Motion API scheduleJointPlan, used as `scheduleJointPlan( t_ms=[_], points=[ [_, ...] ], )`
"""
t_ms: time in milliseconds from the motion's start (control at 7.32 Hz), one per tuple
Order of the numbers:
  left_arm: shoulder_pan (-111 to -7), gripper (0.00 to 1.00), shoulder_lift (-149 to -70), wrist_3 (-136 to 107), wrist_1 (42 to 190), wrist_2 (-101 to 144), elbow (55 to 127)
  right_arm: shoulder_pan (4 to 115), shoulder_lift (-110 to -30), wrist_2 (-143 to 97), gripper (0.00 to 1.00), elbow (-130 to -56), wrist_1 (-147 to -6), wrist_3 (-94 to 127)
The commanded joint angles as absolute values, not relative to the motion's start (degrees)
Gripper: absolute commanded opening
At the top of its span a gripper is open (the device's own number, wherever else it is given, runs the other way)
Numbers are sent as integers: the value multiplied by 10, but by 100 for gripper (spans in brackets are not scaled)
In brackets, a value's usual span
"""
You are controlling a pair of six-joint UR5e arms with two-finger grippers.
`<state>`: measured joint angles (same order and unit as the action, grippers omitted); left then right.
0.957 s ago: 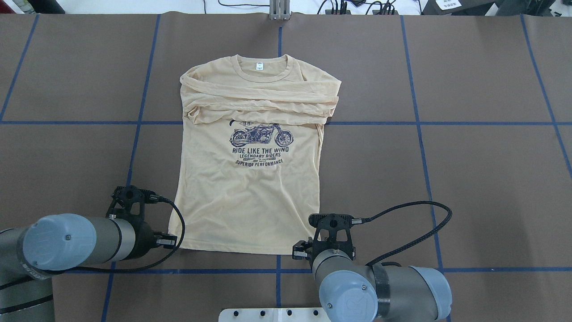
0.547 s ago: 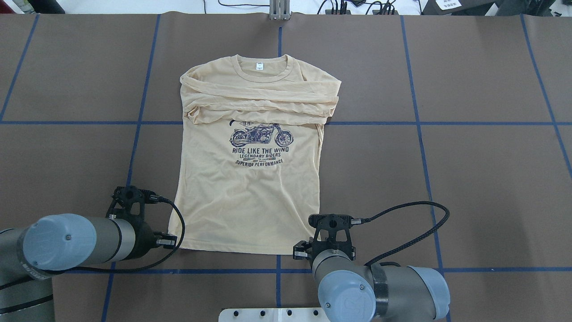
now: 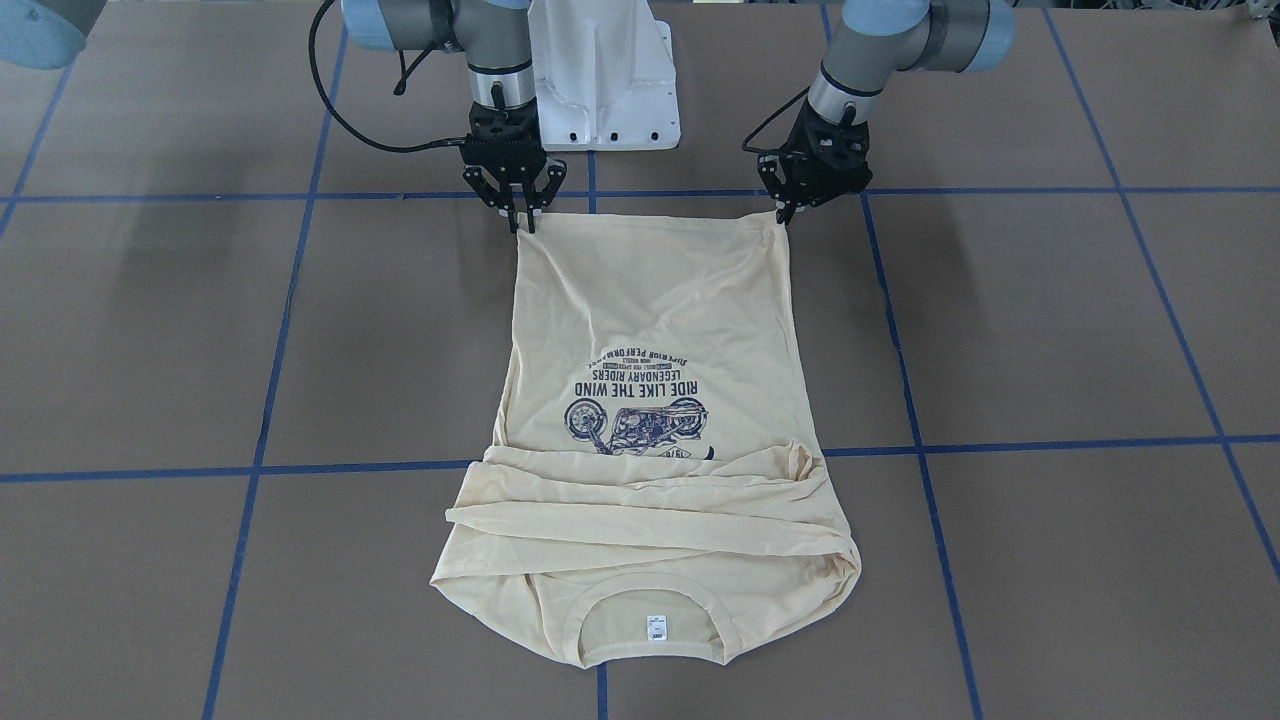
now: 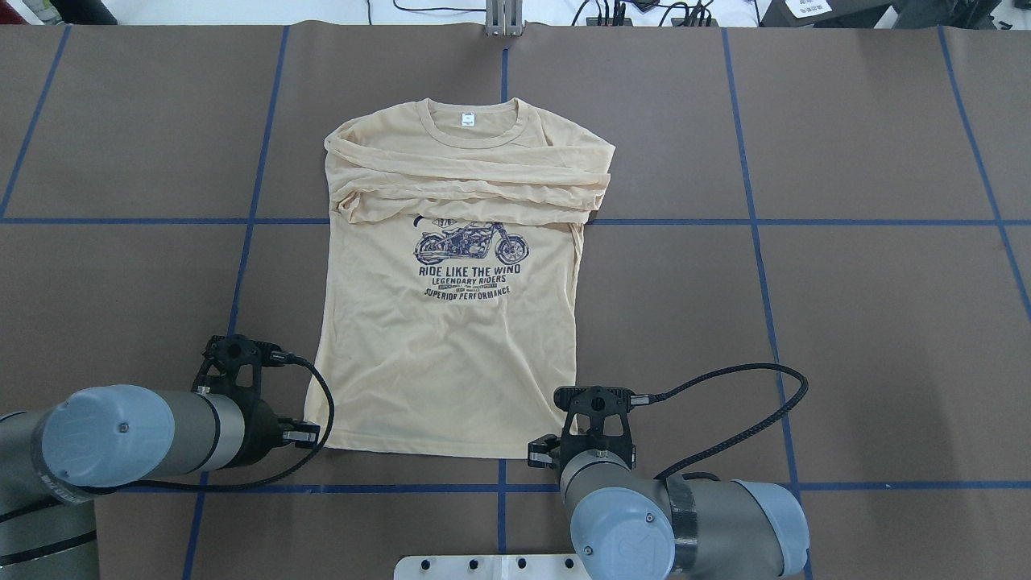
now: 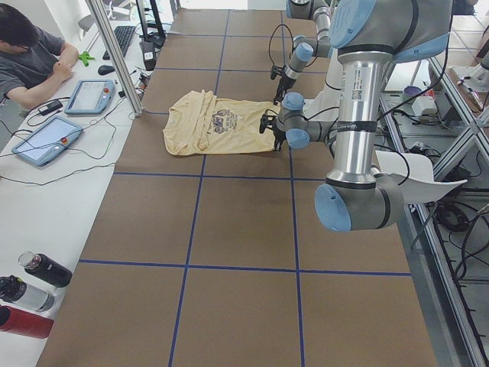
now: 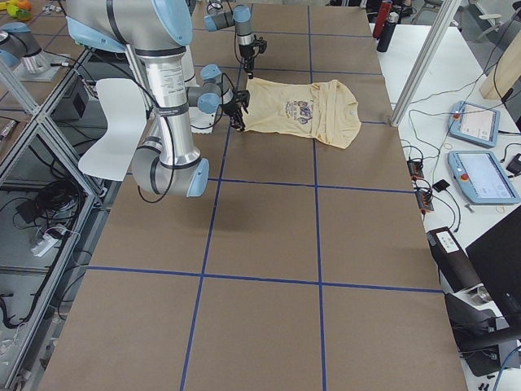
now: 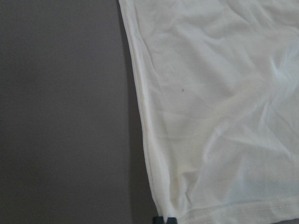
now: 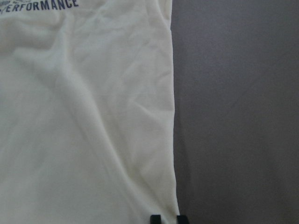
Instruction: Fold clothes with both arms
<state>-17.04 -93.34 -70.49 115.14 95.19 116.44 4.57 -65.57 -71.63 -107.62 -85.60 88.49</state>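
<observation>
Shirt point(image 3: 650, 320) flat on the table point(image 3: 1050, 330), print point(image 3: 635, 400) face up, directly out from the base point(image 3: 600, 80). Hem is the edge nearest the base; collar point(image 3: 650, 600) and label point(image 3: 656, 628) lie at the end farthest from it. Both sleeves point(image 3: 650, 510) are folded across the chest, between print and collar, one lying over the other. Body panel is lightly wrinkled, with the side edges running roughly straight away from the base.

Right gripper point(image 3: 522, 222): pointing down at the hem corner on the base's right side. Jaws narrow, still closing on that corner. Its wrist view shows two fingertips point(image 8: 155, 219) close together with the shirt's edge between them.

Left gripper point(image 3: 781, 213): pointing down at the other hem corner, on the base's left side. Jaws narrow, closed on the fabric; its wrist view shows the corner running in between the tips.

Hem lies loose between the two grippers, just out from the base.
</observation>
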Motion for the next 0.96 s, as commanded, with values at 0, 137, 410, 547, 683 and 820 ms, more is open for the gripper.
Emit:
scheduleJointPlan(
  t_ms=[0, 137, 410, 547, 683, 820],
  points=[
    [-171, 0, -934, -705, 1151, 952, 1165, 46, -656, -716, 27, -1076, -857, 884],
    [-171, 0, -934, -705, 1151, 952, 1165, 46, -656, -716, 28, -1076, -857, 883],
    [-171, 0, -935, -705, 1151, 952, 1164, 47, -657, -717, 31, -1076, -858, 883],
    [-171, 0, -935, -705, 1151, 952, 1164, 46, -656, -717, 30, -1075, -858, 883],
    [-171, 0, -934, -705, 1151, 952, 1164, 46, -656, -717, 28, -1075, -858, 882],
    [-171, 0, -934, -705, 1151, 952, 1164, 46, -656, -717, 26, -1075, -858, 883]
  ],
)
